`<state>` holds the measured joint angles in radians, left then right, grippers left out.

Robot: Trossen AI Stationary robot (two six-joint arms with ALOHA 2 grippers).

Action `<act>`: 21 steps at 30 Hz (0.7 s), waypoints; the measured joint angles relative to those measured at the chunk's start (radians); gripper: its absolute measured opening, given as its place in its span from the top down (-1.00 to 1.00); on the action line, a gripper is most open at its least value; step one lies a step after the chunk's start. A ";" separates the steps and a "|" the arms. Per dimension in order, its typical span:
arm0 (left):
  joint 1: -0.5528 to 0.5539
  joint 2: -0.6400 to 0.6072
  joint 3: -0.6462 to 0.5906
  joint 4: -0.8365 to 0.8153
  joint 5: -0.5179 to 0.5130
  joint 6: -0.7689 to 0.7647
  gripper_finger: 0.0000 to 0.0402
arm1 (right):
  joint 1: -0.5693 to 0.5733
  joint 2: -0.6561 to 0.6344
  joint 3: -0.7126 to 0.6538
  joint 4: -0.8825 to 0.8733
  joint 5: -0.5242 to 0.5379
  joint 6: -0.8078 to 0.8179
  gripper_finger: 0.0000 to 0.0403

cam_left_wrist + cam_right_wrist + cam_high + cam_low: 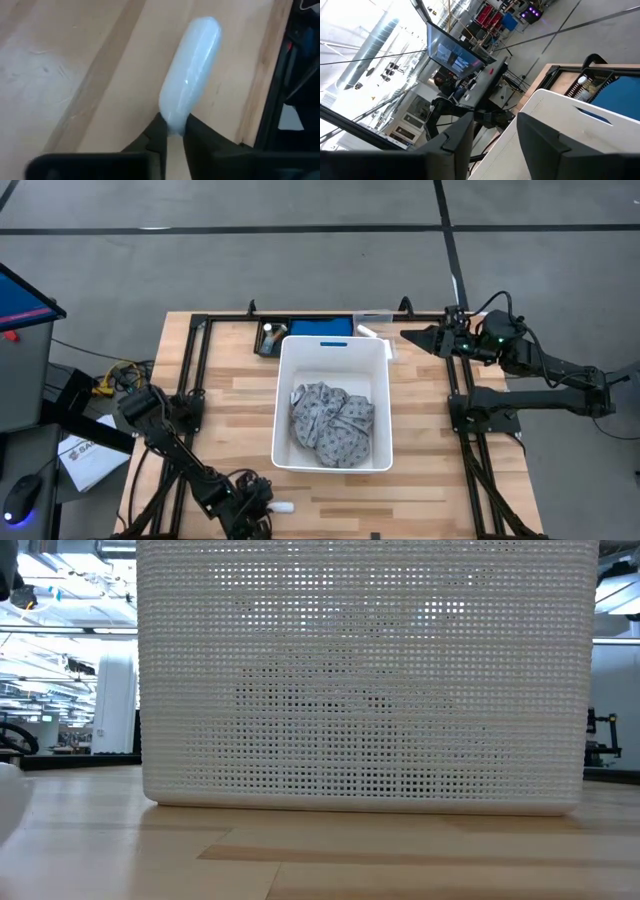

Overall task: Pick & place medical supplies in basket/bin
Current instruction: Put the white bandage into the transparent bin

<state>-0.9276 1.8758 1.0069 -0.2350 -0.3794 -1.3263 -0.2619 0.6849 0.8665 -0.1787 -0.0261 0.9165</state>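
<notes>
The white tub (pixel 283 380) stands mid-table with its handle slot (pixel 333 343) at the far short end. Its perforated wall (pixel 360 680) fills the low view. The grey speckled fabric (pixel 331 423) lies crumpled on the tub's floor. My left gripper (pixel 266 506) is low at the table's near edge, left of the tub, shut on a white cylinder roll (pixel 284 506). Another white roll (pixel 368 332) lies on the table beyond the tub's far right corner. My right gripper (pixel 408 336) is open, hovering level just right of that corner, higher than the tub's rim (pixel 555 107). My left gripper pinches the white roll's near end (pixel 172 122) between its two fingertips (pixel 159 131). The fingers lie along the roll, whose length (pixel 192 70) sticks out ahead of them over the wooden boards. Whether the roll rests on the table or hangs just above it, I cannot tell.
A dark tray with a blue pad (pixel 318 327) and small items (pixel 270 337) sits behind the tub at the far edge. Black frame rails (pixel 192 370) run along both table sides. Bare wood lies left and right of the tub. Papers (pixel 85 455) lie off the table's left side.
</notes>
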 joint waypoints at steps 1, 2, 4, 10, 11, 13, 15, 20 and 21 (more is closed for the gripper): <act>0.000 -0.003 0.000 -0.001 0.007 -0.001 0.87 | 0.000 0.000 0.000 0.000 0.000 0.000 0.27; 0.000 -0.006 0.000 -0.002 0.022 -0.002 0.92 | 0.000 0.000 0.000 0.001 0.000 0.000 0.28; -0.004 -0.015 0.000 -0.012 0.057 -0.022 0.95 | 0.000 0.000 0.000 0.009 -0.003 0.000 0.31; -0.070 -0.089 -0.003 -0.121 0.121 -0.120 0.94 | 0.000 0.000 0.000 0.074 -0.028 -0.018 0.35; -0.078 -0.113 -0.003 -0.136 0.121 -0.129 0.95 | 0.000 0.000 0.000 0.079 -0.029 -0.022 0.36; -0.093 -0.169 -0.002 -0.187 0.111 -0.152 0.96 | 0.000 0.000 0.000 0.093 -0.030 -0.028 0.36; -0.103 -0.236 -0.002 -0.258 0.090 -0.170 0.96 | 0.000 0.000 0.000 0.108 -0.033 -0.034 0.36; -0.113 -0.439 -0.002 -0.420 0.111 -0.120 0.97 | 0.000 0.000 0.000 0.114 -0.050 -0.059 0.36; -0.113 -0.483 -0.002 -0.434 0.123 -0.097 0.97 | 0.000 0.000 0.000 0.115 -0.058 -0.064 0.36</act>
<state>-1.0401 1.3927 1.0046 -0.6691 -0.2567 -1.4236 -0.2619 0.6852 0.8665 -0.0633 -0.0840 0.8526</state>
